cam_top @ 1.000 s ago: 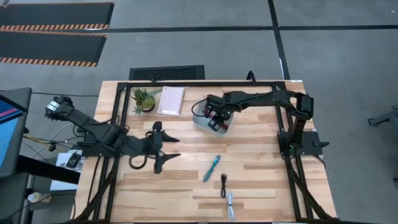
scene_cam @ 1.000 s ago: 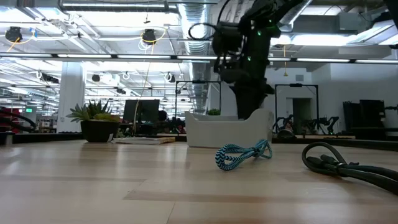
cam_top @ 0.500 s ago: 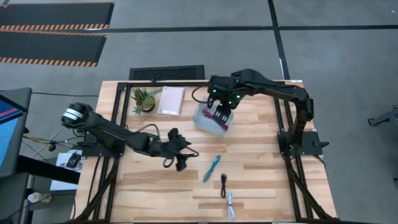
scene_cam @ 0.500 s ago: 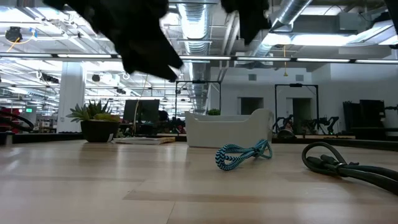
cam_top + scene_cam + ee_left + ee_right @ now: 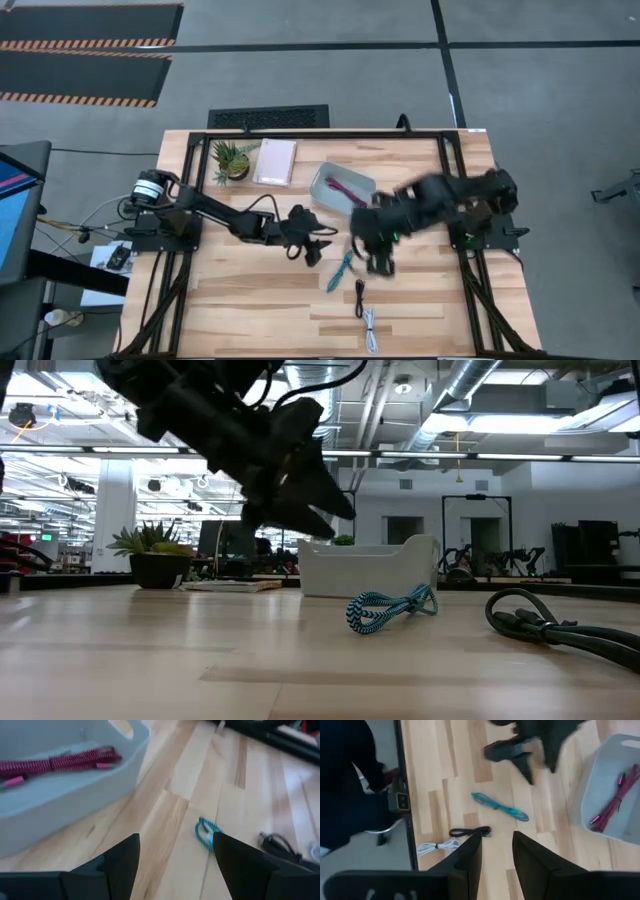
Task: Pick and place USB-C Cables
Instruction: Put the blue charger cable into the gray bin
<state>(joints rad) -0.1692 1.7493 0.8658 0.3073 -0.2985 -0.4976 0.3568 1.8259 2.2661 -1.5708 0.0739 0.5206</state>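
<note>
USB-C Cables: the teal cable (image 5: 340,270) lies on the tabletop (image 5: 420,300) between the two grippers. Left gripper (image 5: 312,247), jaws spread and empty, hovers just beside it, apparently lining up a grasp. Right gripper (image 5: 378,258), jaws parted and empty, hangs near its other side. The maroon cable (image 5: 346,188) sits in the grey tray (image 5: 322,185); black cable (image 5: 360,297) and white cable (image 5: 371,330) lie nearer the tabletop's edge. Motion blur obscures the right arm.
</note>
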